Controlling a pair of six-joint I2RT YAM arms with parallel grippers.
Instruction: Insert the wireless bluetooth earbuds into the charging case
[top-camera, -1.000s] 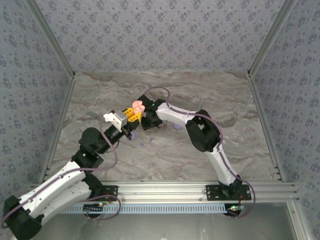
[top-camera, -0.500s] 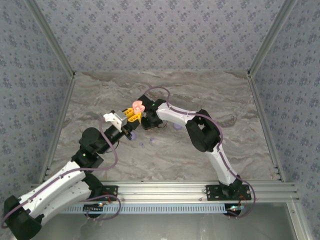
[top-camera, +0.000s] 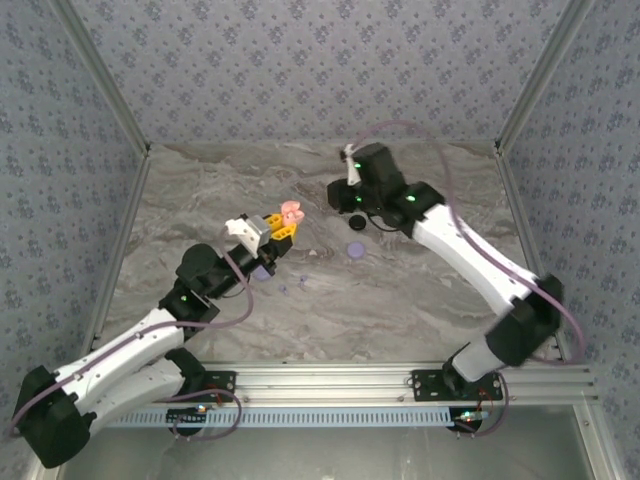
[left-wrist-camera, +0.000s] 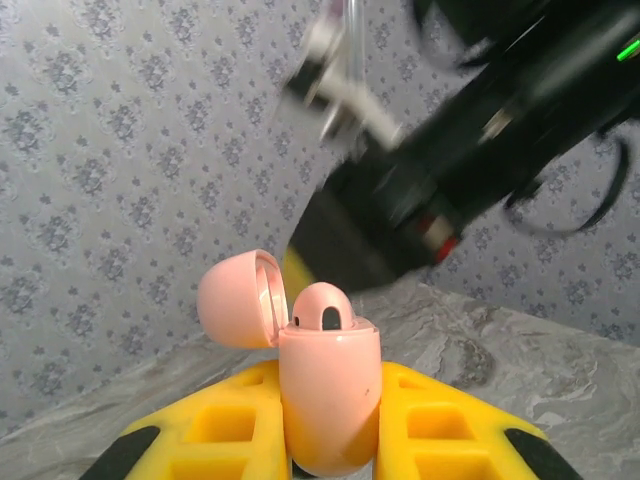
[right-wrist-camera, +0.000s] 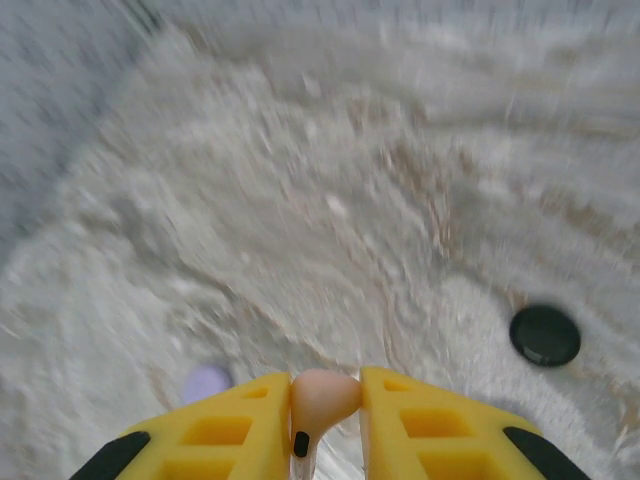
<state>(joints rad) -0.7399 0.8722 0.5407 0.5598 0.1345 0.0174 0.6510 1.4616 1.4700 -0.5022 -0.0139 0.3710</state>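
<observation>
Left hand (left-wrist-camera: 330, 368) is clamping the case (left-wrist-camera: 330, 405) over the surface's (top-camera: 200, 190) middle, its lid hanging open and one pink bud (left-wrist-camera: 324, 308) sitting inside. Right hand (right-wrist-camera: 325, 378) is pinching a second bud (right-wrist-camera: 322, 398), also pink, nearer the far edge, above a black disc (right-wrist-camera: 545, 335) and a lilac disc (right-wrist-camera: 207, 381).

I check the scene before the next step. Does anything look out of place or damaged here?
Nothing looks damaged or spilled. The left gripper holds the pink case with its lid open and one bud seated. The right gripper pinches a pink earbud. Small lilac pieces lie loose on the table.
</observation>
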